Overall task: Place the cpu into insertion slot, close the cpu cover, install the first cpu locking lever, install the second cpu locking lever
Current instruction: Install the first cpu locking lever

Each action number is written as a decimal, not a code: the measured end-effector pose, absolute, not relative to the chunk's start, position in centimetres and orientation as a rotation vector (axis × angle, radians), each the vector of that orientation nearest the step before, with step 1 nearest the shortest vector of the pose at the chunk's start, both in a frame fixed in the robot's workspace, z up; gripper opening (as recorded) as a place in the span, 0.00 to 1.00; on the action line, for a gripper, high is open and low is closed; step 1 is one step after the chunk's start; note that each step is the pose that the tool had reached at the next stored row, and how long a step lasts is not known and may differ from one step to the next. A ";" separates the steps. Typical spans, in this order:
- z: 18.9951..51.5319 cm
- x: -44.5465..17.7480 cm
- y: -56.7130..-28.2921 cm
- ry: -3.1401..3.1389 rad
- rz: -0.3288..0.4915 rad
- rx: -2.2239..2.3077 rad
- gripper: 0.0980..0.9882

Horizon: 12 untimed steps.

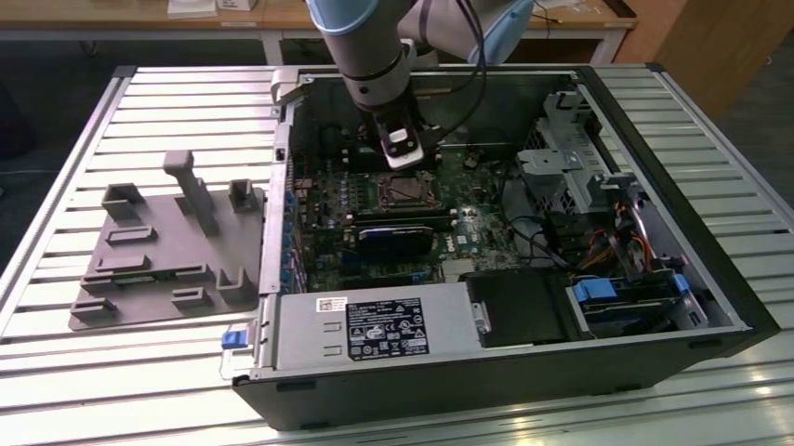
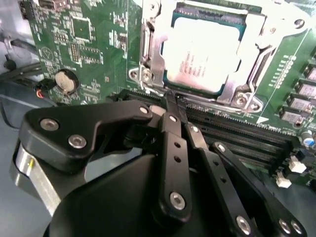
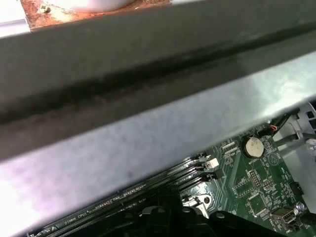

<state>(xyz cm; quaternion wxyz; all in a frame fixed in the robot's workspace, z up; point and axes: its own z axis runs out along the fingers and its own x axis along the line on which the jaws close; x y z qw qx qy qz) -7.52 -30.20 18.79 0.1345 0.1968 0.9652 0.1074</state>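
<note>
Down inside the open computer case (image 1: 496,395) with the gripper (image 1: 407,163), poised just above the insertion slot (image 1: 403,190) in the exterior view. Clenched tight in the second wrist view: gripper (image 2: 173,101) pinched to a single point, black fingers (image 2: 174,148) pressed side by side, no gap at the tips. Tips right at the near edge of the cpu cover (image 2: 153,54), between that silver frame and the long black memory slots (image 2: 237,133). Nothing sits pinched between them. And there, the cpu (image 2: 205,54): seated flat in the slot, pale top showing through the cover's square window, cover lying flat around it.

Over to the exterior view for the wide scene: slatted metal table (image 1: 125,390), grey moulded fixture tray (image 1: 162,251) beside the case on the exterior view's left, power supply box (image 1: 360,330) along the near side of the case, a tangle of cables (image 1: 620,246) on the exterior view's right.

In close with the second wrist view for the fine detail: a round coin battery (image 2: 65,81) on the green circuit board (image 2: 98,29), well apart from the socket. Same coin battery (image 3: 253,146) in the first wrist view, plus a broad grey metal panel (image 3: 148,133) looming close across the board, memory slots (image 3: 163,182) running beneath it.
</note>
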 end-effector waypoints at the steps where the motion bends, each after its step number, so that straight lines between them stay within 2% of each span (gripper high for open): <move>1: 18.8 -7.5 -30.2 2.797 0.312 0.571 0.01; 12: 19.0 -7.5 -30.2 2.797 0.316 0.571 0.01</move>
